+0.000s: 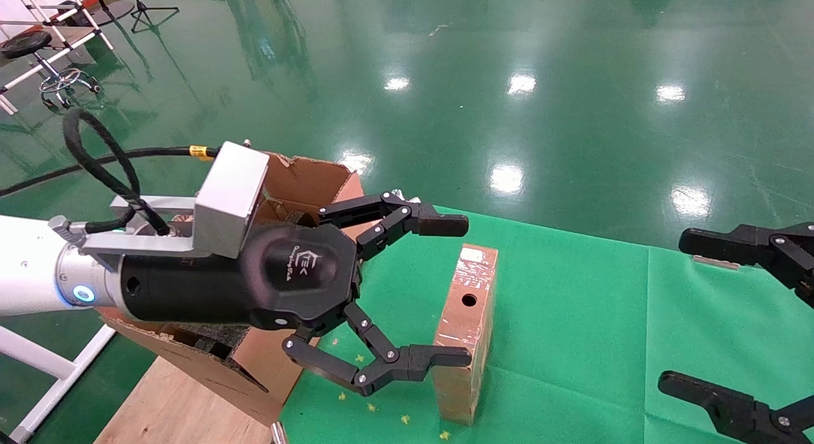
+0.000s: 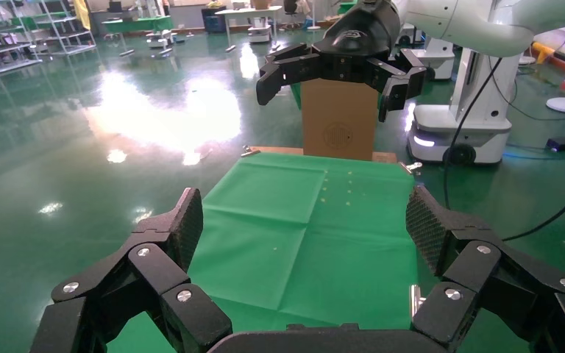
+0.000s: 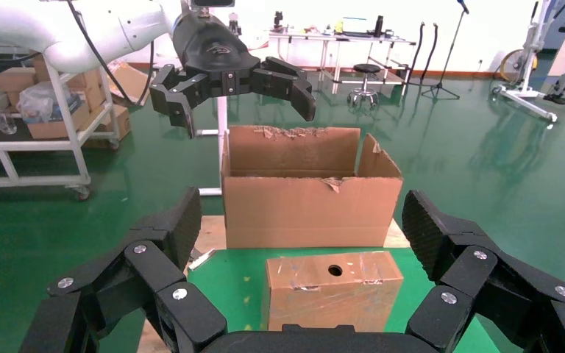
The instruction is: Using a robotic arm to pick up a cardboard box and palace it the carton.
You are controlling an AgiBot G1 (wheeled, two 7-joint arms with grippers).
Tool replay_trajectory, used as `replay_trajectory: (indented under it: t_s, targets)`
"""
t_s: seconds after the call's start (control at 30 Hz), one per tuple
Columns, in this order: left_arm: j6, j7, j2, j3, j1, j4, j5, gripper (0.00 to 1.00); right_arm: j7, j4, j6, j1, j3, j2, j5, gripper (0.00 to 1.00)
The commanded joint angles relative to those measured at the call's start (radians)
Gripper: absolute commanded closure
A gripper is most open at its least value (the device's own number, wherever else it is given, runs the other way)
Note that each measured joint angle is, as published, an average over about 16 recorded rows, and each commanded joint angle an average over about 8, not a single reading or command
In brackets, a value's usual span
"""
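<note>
The slim cardboard box (image 1: 467, 323) stands on its long edge on the green cloth, taped, with its round hole facing up. It also shows in the right wrist view (image 3: 335, 294). The large carton (image 1: 305, 177) with torn flaps stands left of it on a wooden board and shows behind it in the right wrist view (image 3: 301, 206). My left gripper (image 1: 448, 290) (image 3: 243, 103), on the white arm, is open and empty. Seen from the right wrist, it hangs above the carton's rim, clear of the box. My right gripper (image 1: 699, 313) is open and empty at the right, facing the box (image 3: 303, 220).
The left wrist view shows my open left jaws (image 2: 305, 228) over the bare green cloth (image 2: 301, 220). Far off there is another open gripper (image 2: 327, 88) before a brown cardboard face (image 2: 338, 125). The glossy green floor (image 1: 572, 81) surrounds the table.
</note>
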Motion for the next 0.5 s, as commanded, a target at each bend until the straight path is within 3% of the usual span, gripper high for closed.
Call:
replay_trajectory:
  t_s: [0.03,0.5]
  targets:
    - [0.000,0.000,0.000,0.000,0.000,0.000,0.000,0.00,0.000,0.000,0.000,0.000,0.000,0.000,0.000,0.00]
    - [0.000,0.000,0.000,0.000,0.000,-0.001,-0.001,0.00,0.000,0.000,0.000,0.000,0.000,0.000,0.000,0.00]
